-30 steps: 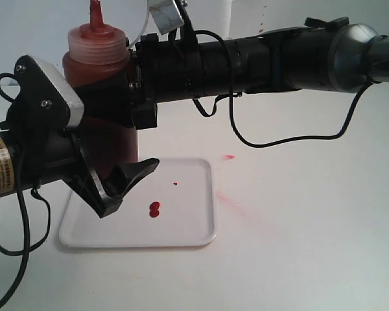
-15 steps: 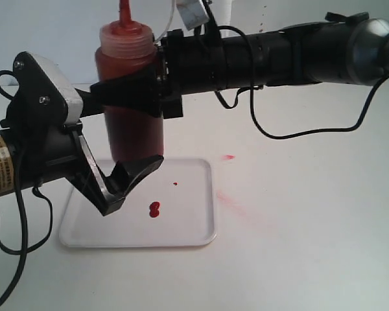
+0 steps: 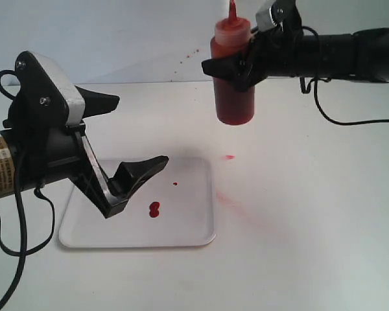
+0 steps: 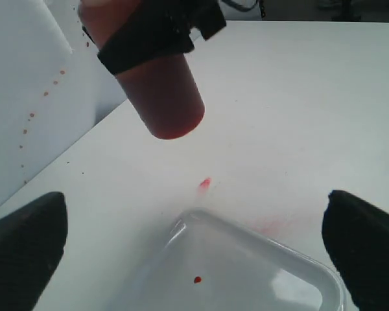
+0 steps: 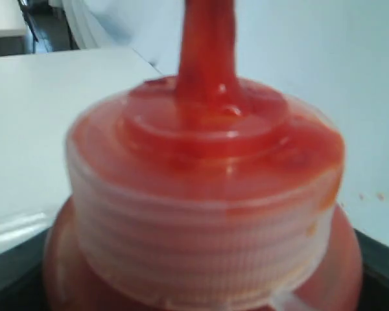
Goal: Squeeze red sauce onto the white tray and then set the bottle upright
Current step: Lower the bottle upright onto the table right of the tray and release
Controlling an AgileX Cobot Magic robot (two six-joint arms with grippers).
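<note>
The bottle (image 3: 233, 78), tinted red, hangs upright in the air beyond the white tray's far right corner, nozzle up. My right gripper (image 3: 229, 70) is shut on its upper body. The right wrist view is filled by the bottle's clear ribbed cap (image 5: 204, 214) and red nozzle. The white tray (image 3: 188, 223) lies flat on the table. Red sauce (image 3: 154, 209) sits on it as a double blob, with a small drop (image 3: 175, 184) farther back. My left gripper (image 3: 141, 129) hovers open over the tray's left part, holding nothing. From the left wrist the bottle (image 4: 165, 97), the tray (image 4: 266, 278) and one drop (image 4: 197, 280) show.
A red spot (image 3: 229, 157) and a faint pink smear (image 3: 230, 201) mark the white table to the right of the tray. The same red spot (image 4: 205, 184) shows past the tray's corner. A black cable (image 3: 350, 120) droops under the right arm. A pale wall stands behind.
My right arm has carried the upright bottle from above the tray's far left corner to the right and away from the tray. The left gripper has stayed in place.
</note>
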